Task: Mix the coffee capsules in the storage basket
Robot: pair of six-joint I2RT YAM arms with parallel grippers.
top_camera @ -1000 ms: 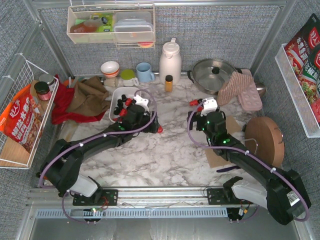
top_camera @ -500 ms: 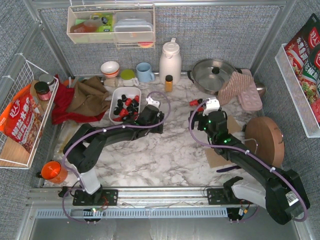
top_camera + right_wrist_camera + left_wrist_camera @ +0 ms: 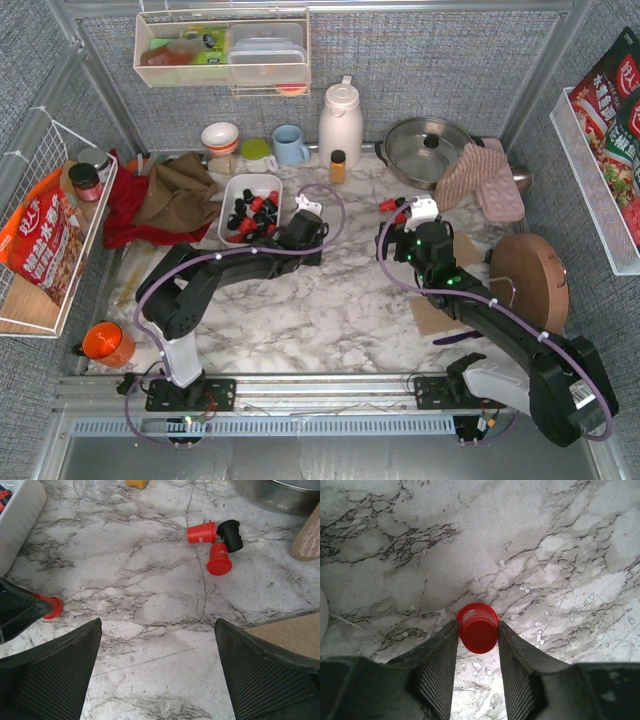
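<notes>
The white storage basket (image 3: 232, 190) at the back left holds several red and black coffee capsules (image 3: 252, 215). Just right of it, my left gripper (image 3: 477, 622) is down on the marble, shut on a single red capsule (image 3: 479, 635), with a fingertip touching each side. In the right wrist view that capsule (image 3: 50, 606) shows beside the left gripper's dark body. Two red capsules (image 3: 202, 532) (image 3: 219, 560) and a black one (image 3: 231, 534) lie loose ahead of my right gripper (image 3: 157, 625), which hangs open and holds nothing. From above they show at the right gripper's (image 3: 408, 222) tip.
An amber bottle (image 3: 338, 166), white jug (image 3: 340, 122), blue mug (image 3: 290, 145) and lidded pot (image 3: 428, 150) line the back. Cloths (image 3: 160, 200) lie left of the basket. An oven mitt (image 3: 470, 175) and round wooden board (image 3: 528, 282) are at the right, an orange cup (image 3: 105, 343) near left.
My left gripper left the basket, swung right and down to the marble, and closed in on the lone red capsule. The right arm has not moved.
</notes>
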